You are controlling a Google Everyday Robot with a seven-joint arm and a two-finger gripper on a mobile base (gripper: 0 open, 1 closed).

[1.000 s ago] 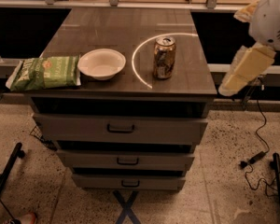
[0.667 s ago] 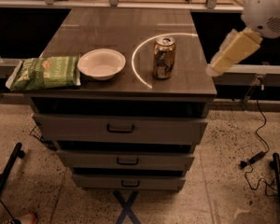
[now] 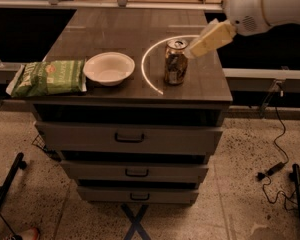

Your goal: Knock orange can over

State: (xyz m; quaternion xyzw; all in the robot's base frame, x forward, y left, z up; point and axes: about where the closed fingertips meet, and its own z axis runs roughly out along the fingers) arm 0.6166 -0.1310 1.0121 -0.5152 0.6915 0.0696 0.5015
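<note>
end effector [image 3: 195,49] beside top of orange can [image 3: 175,64], arm [image 3: 270,4] cut off at right edge, label unreadable

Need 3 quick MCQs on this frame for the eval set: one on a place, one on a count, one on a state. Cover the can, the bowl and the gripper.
1. Where is the white bowl?
A. between the green bag and the orange can
B. inside a drawer
C. on the floor

2. How many drawer handles show on the cabinet?
A. one
B. three
C. five

3. How does the orange can stand?
A. on its side
B. crushed flat
C. upright

Key:
1 A: the bowl sits on the cabinet top, with the bag to its left and the can to its right in view.
2 B: three stacked drawers, each with one dark handle.
3 C: its silver top faces up; the gripper hangs close by its upper right, and the can is not yet knocked over.
</note>
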